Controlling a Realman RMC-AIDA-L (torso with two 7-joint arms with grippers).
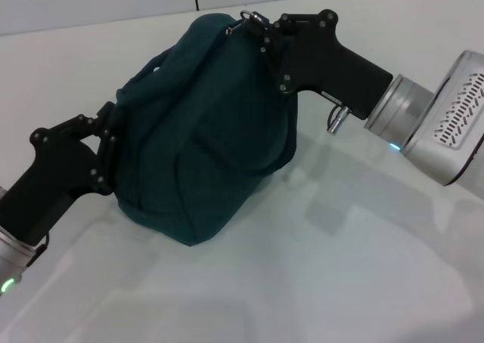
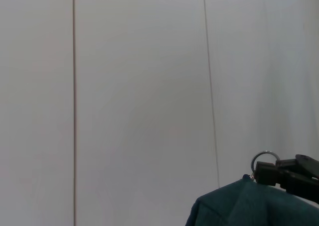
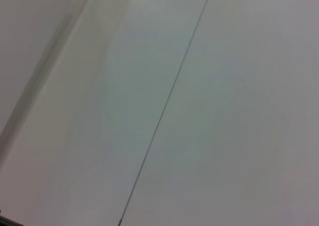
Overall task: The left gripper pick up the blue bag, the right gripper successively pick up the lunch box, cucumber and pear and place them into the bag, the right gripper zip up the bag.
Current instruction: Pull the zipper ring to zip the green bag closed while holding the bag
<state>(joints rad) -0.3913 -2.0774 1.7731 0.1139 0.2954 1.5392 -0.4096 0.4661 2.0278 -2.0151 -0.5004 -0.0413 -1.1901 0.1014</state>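
Even, soft overhead light, fairly bright. The table carries pale reflections and faint shadows below the right gripper and bag. The head view is slightly soft; both wrist views show washed-out, featureless wall.

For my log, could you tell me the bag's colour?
Dark teal-blue bag, clearest in the head view.

One blue bag on the white bench, near its far edge. One metal ring at the bag's top. Two grippers: left gripper, right gripper.
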